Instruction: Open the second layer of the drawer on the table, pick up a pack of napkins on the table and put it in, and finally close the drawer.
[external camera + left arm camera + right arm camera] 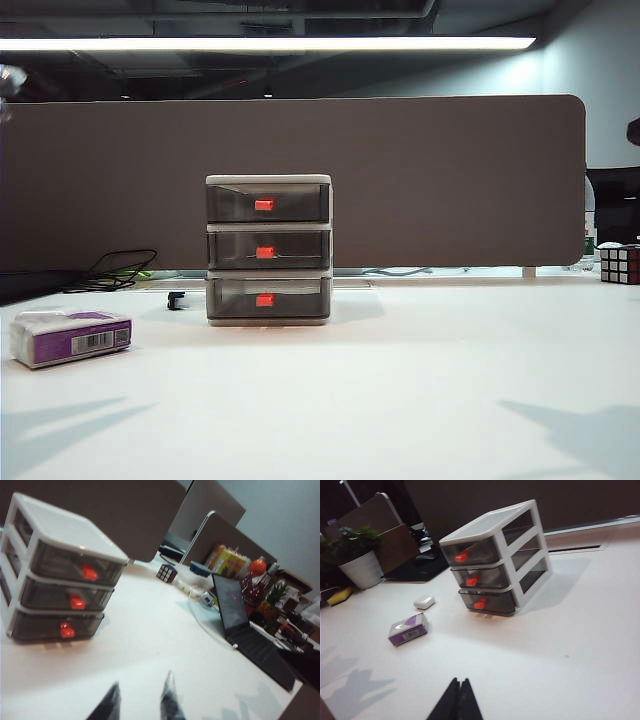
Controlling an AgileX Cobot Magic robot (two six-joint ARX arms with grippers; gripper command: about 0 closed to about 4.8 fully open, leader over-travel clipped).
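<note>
Smoky grey drawer (268, 249) stands mid-table (420, 380), all three layers shut, the second layer (268, 250) included. Napkins (71, 337) lie near-left of it, well apart. Left gripper (141, 702) hovers with fingers slightly parted; right gripper (459, 700) hovers, fingers pressed together; both empty.

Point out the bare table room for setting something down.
Table is bare in front of the drawer and across to the Rubik's cube. Left is busier: pack of napkins, white case. Left gripper, right gripper hang above.
</note>
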